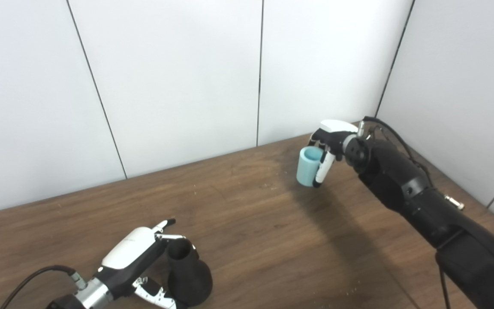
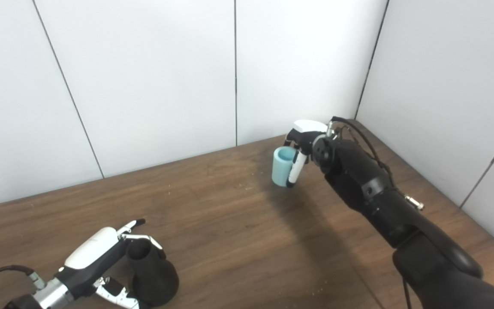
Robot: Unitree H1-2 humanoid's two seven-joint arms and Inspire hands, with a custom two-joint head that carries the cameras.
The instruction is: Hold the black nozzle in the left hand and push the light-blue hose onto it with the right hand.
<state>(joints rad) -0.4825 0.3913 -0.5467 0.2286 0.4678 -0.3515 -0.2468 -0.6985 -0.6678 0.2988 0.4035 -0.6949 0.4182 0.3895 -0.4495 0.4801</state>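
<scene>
Left hand point(image 1: 137, 257) wrapped around the black nozzle point(image 1: 187, 274) standing near the front edge of the wooden table point(image 1: 251, 223), right hand point(image 1: 330, 143) clamped on the upright light-blue hose point(image 1: 308, 166) near the far corner, the two pieces well apart

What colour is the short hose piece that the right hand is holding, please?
Light blue; the hose in the right hand shows best in the left eye view.

Left hand point(image 1: 133, 257) low, fingers point(image 1: 155, 296) curled in a grasp — right hand point(image 1: 332, 139) outstretched, fingers wrapped closed
</scene>
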